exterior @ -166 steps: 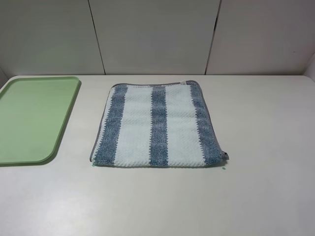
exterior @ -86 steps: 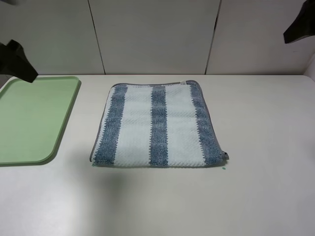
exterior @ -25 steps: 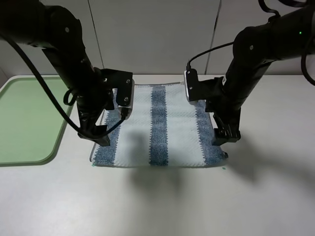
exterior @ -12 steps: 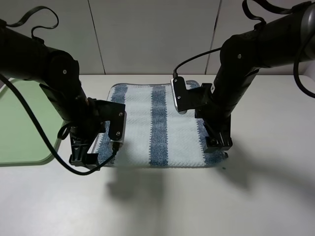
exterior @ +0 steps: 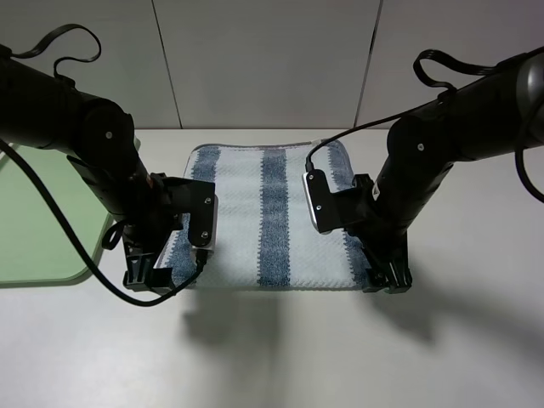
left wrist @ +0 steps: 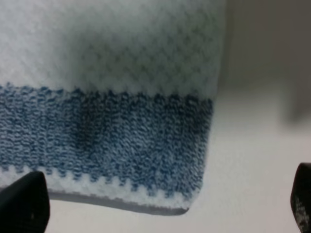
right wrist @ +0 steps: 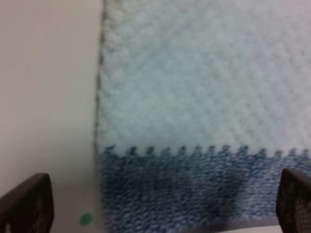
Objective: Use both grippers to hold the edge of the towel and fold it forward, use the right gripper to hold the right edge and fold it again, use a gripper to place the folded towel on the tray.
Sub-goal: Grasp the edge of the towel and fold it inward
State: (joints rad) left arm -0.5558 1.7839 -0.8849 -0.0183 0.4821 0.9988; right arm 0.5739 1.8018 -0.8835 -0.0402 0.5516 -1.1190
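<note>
The towel [exterior: 272,217] lies flat and spread out on the bench [exterior: 272,357], with no fold made, and well apart from the tray [exterior: 34,246]. The left gripper [exterior: 144,276] is low at the towel's near left corner, and the right gripper [exterior: 389,279] is at the near right corner. In both wrist views the fingers [left wrist: 24,204] stand wide apart and grasp nothing, with the grey hem [left wrist: 121,204] between them. I judge that only the approach is done. The grasp, both folds and the placing on the tray are left.
</note>
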